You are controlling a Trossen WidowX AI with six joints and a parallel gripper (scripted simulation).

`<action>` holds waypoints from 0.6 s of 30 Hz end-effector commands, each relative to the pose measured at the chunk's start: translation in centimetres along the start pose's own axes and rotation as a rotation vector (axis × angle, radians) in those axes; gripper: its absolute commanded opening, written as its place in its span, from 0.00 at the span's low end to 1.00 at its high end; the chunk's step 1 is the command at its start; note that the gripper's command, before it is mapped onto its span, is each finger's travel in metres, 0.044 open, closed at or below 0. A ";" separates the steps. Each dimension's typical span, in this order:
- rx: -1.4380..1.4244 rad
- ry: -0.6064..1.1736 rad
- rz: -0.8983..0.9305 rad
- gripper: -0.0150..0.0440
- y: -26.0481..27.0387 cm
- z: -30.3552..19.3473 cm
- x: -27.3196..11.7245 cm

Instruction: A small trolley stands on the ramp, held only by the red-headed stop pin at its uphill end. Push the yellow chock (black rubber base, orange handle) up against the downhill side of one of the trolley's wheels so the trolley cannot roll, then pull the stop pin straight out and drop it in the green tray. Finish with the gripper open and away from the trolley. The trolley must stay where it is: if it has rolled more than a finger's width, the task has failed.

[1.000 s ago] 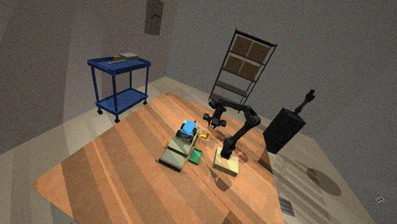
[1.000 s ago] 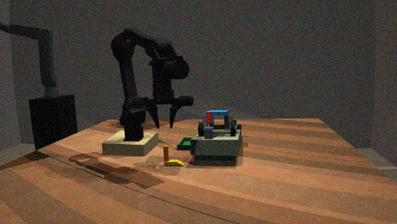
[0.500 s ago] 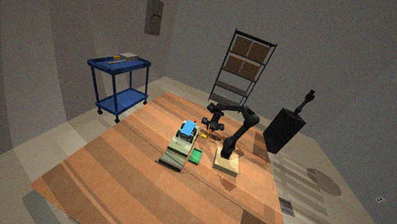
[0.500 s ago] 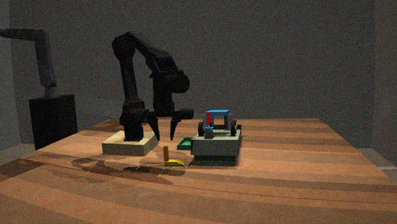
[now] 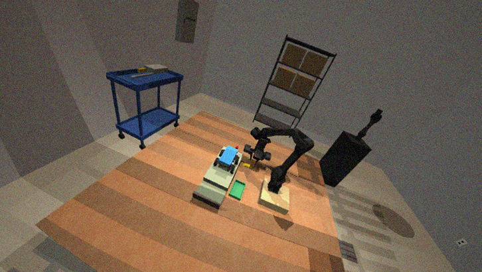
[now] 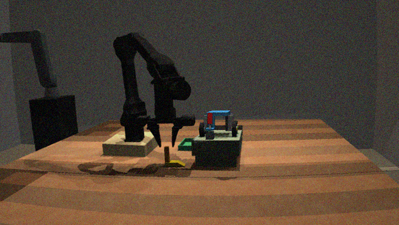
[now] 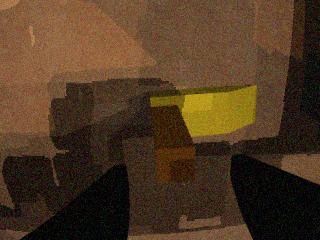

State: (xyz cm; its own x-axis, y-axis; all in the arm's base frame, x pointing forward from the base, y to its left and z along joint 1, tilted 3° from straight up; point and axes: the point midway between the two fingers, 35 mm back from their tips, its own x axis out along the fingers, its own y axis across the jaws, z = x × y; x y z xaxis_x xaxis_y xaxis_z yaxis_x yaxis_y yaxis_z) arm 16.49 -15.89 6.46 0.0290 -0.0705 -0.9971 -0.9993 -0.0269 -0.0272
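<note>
The yellow chock [image 5: 247, 165] [image 6: 175, 164] [image 7: 220, 112] stands on the table beside the ramp [image 5: 218, 176] [image 6: 216, 155], its orange handle [image 6: 166, 154] [image 7: 175, 163] upright. My gripper [image 5: 254, 160] [image 6: 166, 146] [image 7: 180, 171] is open and points down, fingertips at about the height of the handle's top in the exterior view. Nothing is gripped. The blue trolley [image 5: 228, 155] [image 6: 219, 113] stands on the upper part of the ramp. The red head of the stop pin [image 5: 236, 147] [image 6: 209, 117] shows at its uphill end. The green tray [image 5: 237, 189] [image 6: 185, 144] looks empty.
The arm's pale base block [image 5: 274, 201] [image 6: 123, 148] stands on the table, on the far side of the tray from the ramp. The ramp's side wall rises close beside the chock. A blue cart [image 5: 143, 83] and a shelf rack stand off the table.
</note>
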 end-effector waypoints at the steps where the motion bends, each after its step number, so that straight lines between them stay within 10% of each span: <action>1: -0.003 -0.009 0.004 0.58 0.1 0.2 0.9; 18: -0.003 -0.009 0.004 0.58 0.1 0.2 2.4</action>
State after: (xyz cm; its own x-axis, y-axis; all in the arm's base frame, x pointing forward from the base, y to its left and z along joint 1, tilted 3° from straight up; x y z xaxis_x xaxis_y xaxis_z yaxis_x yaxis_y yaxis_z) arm 16.55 -16.00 4.68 0.0298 -0.0713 -0.9970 -0.9992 -0.0269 -0.0279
